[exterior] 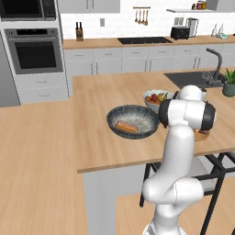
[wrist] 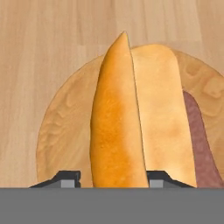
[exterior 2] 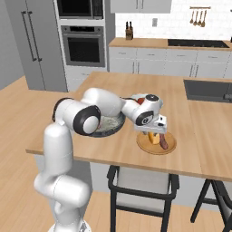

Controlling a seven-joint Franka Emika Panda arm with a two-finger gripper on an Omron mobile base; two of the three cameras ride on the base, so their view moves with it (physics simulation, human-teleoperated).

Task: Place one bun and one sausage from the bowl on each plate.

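Hand [wrist: 112,177] low over tan wooden plate [wrist: 65,118], fingers straddling the bun [wrist: 116,127], grip apparently loosening to set it beside the sausage [wrist: 199,140]. Another bun [exterior: 126,126] waits in the dark bowl [exterior: 133,120].

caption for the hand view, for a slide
Gripper straddling a bun over the wooden plate, a sausage lying beside it.

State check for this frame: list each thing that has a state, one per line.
gripper: jaws either side of a bun, over the wooden plate; grip or release unclear.
bun: between the fingers, above the wooden plate.
sausage: lying on the wooden plate beside the bun.
wooden plate: on the counter, holds the sausage.
bowl: on the counter, still holds a bun.
fruit bowl: filled with fruit.
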